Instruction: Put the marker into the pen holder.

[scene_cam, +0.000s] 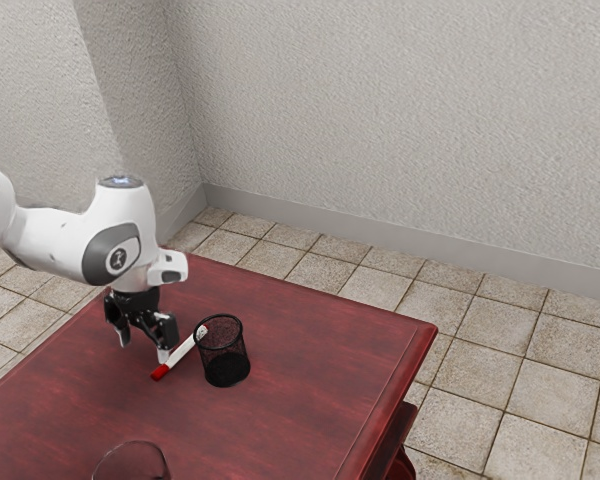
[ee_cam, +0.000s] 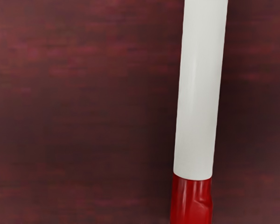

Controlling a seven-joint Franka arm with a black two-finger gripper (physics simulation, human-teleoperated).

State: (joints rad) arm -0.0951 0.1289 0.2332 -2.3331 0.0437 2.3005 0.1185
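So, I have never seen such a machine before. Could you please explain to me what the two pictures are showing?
The white machine is one robot arm. Its black end effector works like a hand with two fingers. The exterior view is taken from the arm's side; the wrist view comes from a camera on the arm's hand, looking at the marker close up.

On the dark red table lies this marker, white with a red end. Beside it stands a black mesh pen holder. A see-through, rounded object is partly cut off at the exterior view's lower edge.

Nothing is held: the fingers stand apart, near the marker.
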